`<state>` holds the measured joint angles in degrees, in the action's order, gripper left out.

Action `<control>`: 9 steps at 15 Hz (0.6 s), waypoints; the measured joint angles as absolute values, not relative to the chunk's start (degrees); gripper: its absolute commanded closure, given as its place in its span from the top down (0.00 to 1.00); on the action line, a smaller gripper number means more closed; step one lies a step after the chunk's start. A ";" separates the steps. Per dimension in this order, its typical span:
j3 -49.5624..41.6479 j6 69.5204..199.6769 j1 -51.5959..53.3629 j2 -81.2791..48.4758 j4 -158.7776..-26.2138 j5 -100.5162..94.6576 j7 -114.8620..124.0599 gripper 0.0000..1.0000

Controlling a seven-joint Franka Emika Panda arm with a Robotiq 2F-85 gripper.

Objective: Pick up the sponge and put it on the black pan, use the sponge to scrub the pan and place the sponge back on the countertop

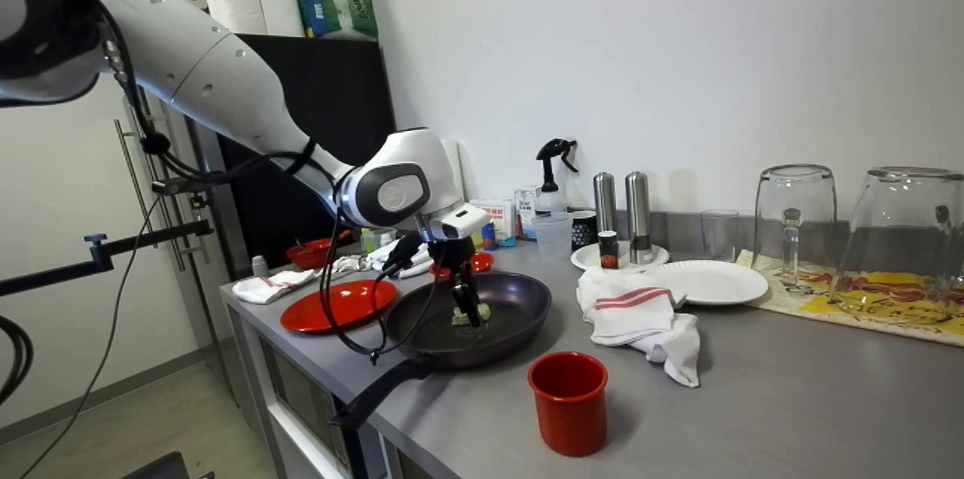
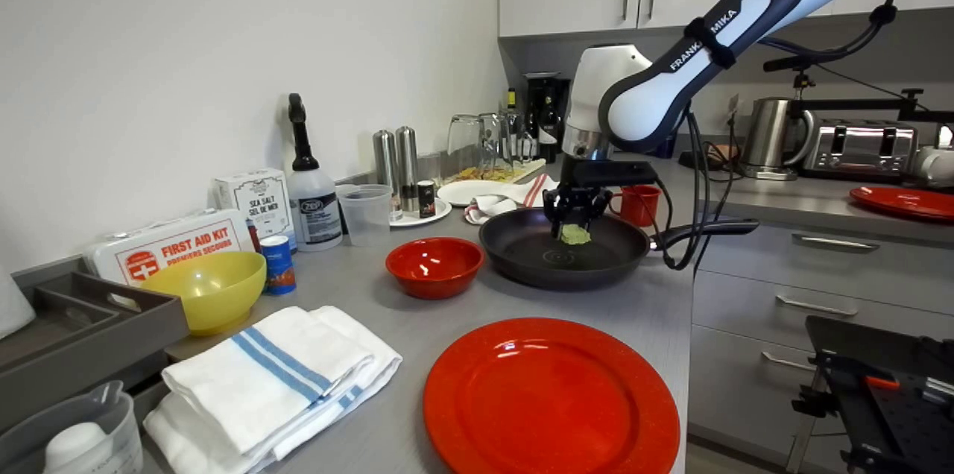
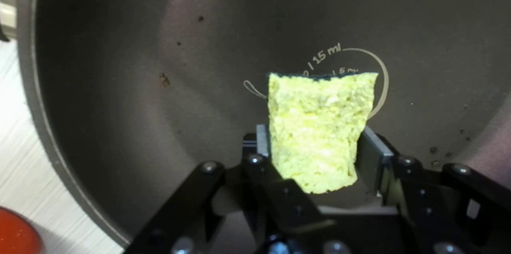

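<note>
The sponge [image 3: 319, 118] is light yellow-green with a dark layer at its far edge. It stands between the two fingers of my gripper [image 3: 317, 142], which press on its sides; it narrows where they hold it. The black pan [image 3: 115, 98] fills most of the wrist view. In both exterior views the gripper [image 1: 467, 306] [image 2: 574, 213] points down inside the pan [image 1: 516, 306] [image 2: 596, 261]. The sponge [image 1: 484, 310] [image 2: 575, 235] is low over the pan's floor; whether it touches the floor is hard to tell. The grey countertop [image 1: 753, 396] lies around the pan.
A red cup [image 1: 568, 404] stands near the pan's handle [image 1: 380, 388]. A striped towel [image 1: 640, 313] lies beside the pan. A red bowl [image 2: 434, 269] and a red plate [image 2: 551, 399] are on another side. Loose cables [image 1: 327, 291] hang from the arm over the pan's rim.
</note>
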<state>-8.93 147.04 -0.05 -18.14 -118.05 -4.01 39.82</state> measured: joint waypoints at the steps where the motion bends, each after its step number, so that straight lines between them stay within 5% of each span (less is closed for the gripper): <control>1: -8.93 147.04 -0.05 -18.14 -118.05 -4.01 39.82 0.28; 9: -9.05 147.71 -0.11 -19.37 -118.03 -3.90 39.80 0.28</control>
<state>-9.05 147.71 -0.11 -19.37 -118.03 -3.90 39.80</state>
